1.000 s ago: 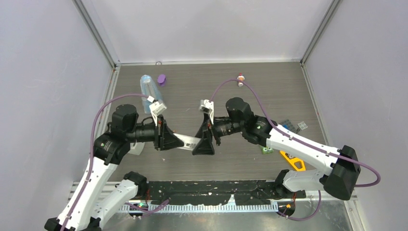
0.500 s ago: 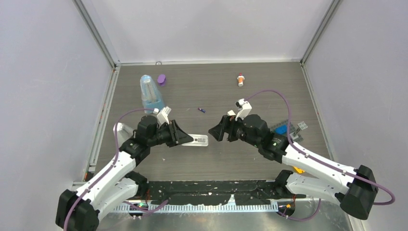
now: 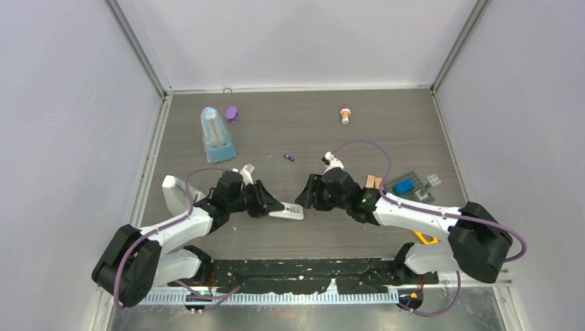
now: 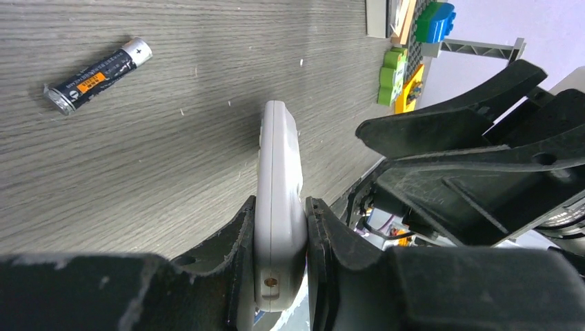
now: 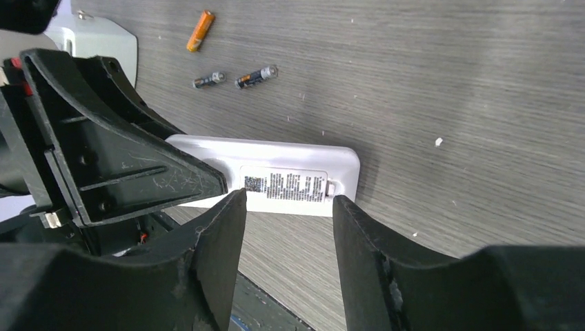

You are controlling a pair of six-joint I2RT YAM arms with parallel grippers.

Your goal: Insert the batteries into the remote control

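Note:
My left gripper (image 4: 279,205) is shut on the white remote control (image 4: 278,145), held by its near end and roughly flat, label up, low over the table. In the right wrist view the remote control (image 5: 290,185) shows its labelled back. My right gripper (image 5: 286,207) stands open just short of the remote's free end, nothing between its fingers. In the top view the two grippers face each other, left gripper (image 3: 274,206) and right gripper (image 3: 304,197), with the remote control (image 3: 290,212) between. An orange battery (image 5: 200,31) and two dark batteries (image 5: 209,80) (image 5: 256,76) lie beyond. A purple battery (image 3: 289,158) lies farther back.
A clear blue wedge-shaped case (image 3: 216,134) and a purple cap (image 3: 232,114) sit at the back left. A red-and-white little bottle (image 3: 345,114) lies at the back. A grey plate with bricks (image 3: 410,186) and an orange tool (image 3: 424,238) are on the right. A white piece (image 3: 172,192) lies left.
Both arms have come down toward the near edge, the left one carrying the remote. The right gripper let go of the remote, drew off, then closed in again with narrower jaws.

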